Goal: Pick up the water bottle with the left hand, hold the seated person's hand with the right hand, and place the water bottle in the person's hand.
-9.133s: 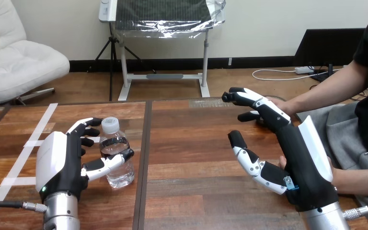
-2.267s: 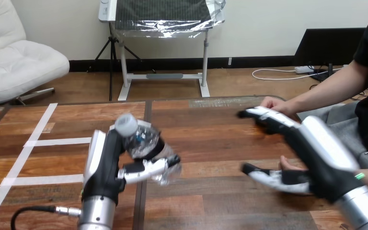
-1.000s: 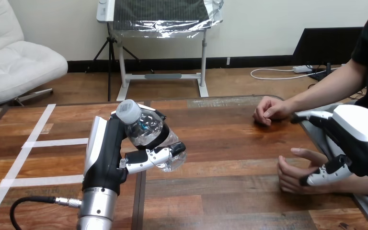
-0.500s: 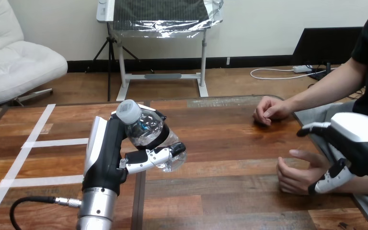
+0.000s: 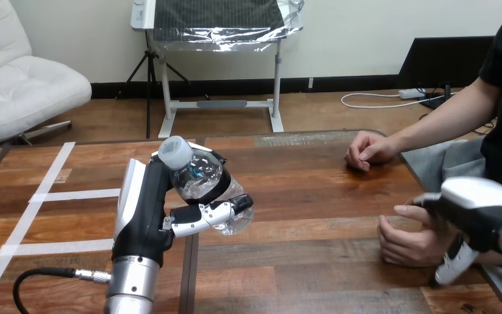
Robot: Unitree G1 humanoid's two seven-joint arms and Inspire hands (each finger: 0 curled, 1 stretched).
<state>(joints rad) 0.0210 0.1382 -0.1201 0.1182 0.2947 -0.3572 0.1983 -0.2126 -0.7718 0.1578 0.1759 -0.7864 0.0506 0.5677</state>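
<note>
At the desk's (image 5: 301,196) left side, the left arm rises from the bottom edge, its silver forearm nearly upright and the left robot hand (image 5: 142,209) turned so its white back faces left. Its fingers and thumb (image 5: 209,213) are curled round the bottle (image 5: 204,186), which is held clear of the wood and tilted, with the white cap (image 5: 174,150) up and to the left above the palm and the base down and to the right. Well apart from it, at the right edge, the right robot hand (image 5: 474,209) comes in low with its white shell uppermost, lying over the wrist of the person's nearer hand (image 5: 406,239). The two look to be touching, but the robot hand is open, not closed on that wrist. The nearer hand is loosely cupped on its side on the desk, opening toward the left. Farther back, the person's farther hand (image 5: 365,149) rests on the desk as a loose fist, near the right corner.
</note>
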